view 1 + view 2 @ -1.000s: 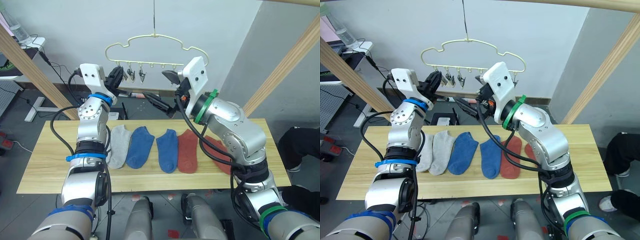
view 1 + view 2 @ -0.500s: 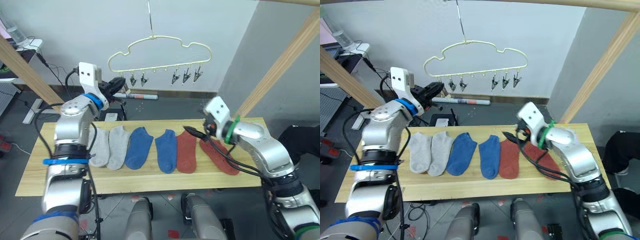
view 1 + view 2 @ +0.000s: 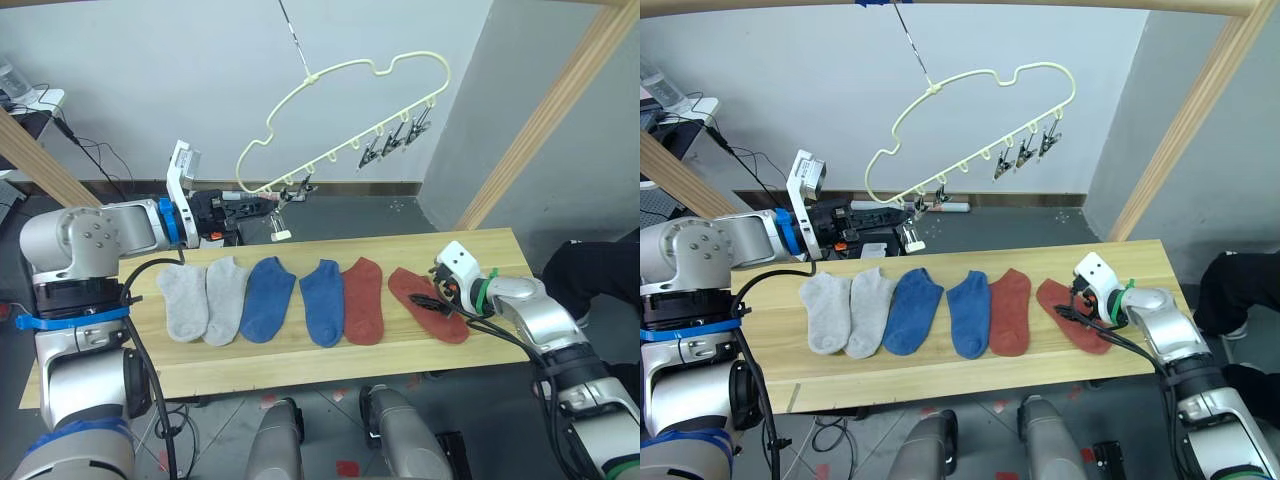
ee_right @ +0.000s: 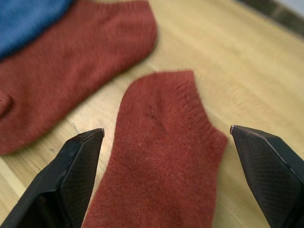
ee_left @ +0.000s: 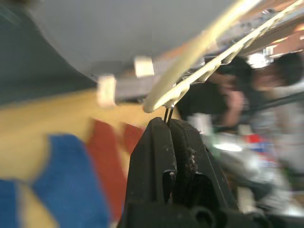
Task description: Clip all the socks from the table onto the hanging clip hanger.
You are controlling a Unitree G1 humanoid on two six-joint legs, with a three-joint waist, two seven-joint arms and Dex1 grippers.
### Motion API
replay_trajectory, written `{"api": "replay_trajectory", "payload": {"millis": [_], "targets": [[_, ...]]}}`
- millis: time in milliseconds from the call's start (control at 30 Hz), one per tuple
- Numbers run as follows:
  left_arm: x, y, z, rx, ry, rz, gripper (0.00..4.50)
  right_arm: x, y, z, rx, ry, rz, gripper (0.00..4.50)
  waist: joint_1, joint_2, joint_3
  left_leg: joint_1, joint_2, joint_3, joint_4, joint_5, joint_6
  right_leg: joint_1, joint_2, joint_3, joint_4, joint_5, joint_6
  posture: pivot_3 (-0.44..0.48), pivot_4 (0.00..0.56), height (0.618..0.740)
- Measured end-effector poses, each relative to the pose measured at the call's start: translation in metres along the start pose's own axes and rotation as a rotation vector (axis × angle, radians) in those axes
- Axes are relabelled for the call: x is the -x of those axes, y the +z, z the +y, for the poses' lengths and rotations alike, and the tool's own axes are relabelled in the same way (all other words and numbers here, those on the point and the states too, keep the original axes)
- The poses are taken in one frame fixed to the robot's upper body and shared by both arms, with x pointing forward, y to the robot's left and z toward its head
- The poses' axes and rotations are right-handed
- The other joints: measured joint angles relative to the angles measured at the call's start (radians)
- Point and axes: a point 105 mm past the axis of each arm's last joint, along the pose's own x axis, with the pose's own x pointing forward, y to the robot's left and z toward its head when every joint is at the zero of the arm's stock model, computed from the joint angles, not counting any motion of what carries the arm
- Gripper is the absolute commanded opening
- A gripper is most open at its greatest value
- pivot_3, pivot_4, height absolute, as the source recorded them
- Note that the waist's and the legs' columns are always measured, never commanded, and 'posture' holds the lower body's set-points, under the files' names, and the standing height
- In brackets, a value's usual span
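Socks (image 3: 322,300) lie in a row of six on the table (image 3: 300,355). My right gripper (image 4: 166,156), spread wide, hovers over the end red sock (image 4: 156,156). My left gripper (image 5: 169,124) pinches the tilted clip hanger (image 3: 350,110).

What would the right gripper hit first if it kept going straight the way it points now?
Most likely the outermost rust-red sock, lying flat on the table between the right gripper's open fingers; depth is uncertain.

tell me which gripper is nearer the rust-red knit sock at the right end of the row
Right. The right gripper hangs open just over that rust-red sock; the left gripper is away at the pale-yellow wire clip hanger.
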Motion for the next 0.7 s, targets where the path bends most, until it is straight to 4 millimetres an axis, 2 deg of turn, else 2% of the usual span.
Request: {"api": "replay_trajectory", "payload": {"millis": [100,233,333,700], "targets": [[0.001,-0.004,-0.007,0.046,-0.043,0.02,0.01,-0.005,-0.011,-0.007,0.003,-0.017,0.04,4.5,0.003,0.0,0.0,-0.001,-0.001,0.0,0.0,0.0,0.0,0.0,-0.002,0.0,0.0,0.0,0.0,-0.004,0.279,0.74],[0.003,-0.005,-0.009,0.051,-0.041,0.023,0.01,-0.009,-0.01,-0.013,0.049,-0.037,0.062,4.5,0.004,0.0,0.0,0.0,-0.002,0.0,0.0,0.0,-0.001,0.0,-0.003,0.0,0.0,0.0,0.0,0.006,0.275,0.74],[0.005,-0.004,-0.007,0.052,-0.022,0.01,0.0,-0.011,-0.009,-0.013,0.076,-0.031,0.061,3.98,0.006,0.0,0.0,0.0,-0.002,0.0,0.0,0.0,-0.001,0.001,-0.003,0.0,0.0,0.0,0.0,0.006,0.275,0.74],[0.005,-0.007,-0.006,0.039,-0.01,-0.001,0.0,-0.013,-0.009,0.007,0.104,0.024,0.024,0.35,0.014,0.0,0.0,0.001,-0.002,0.0,0.0,0.0,-0.001,0.0,-0.003,0.0,0.0,0.0,0.0,0.008,0.283,0.74]]}}
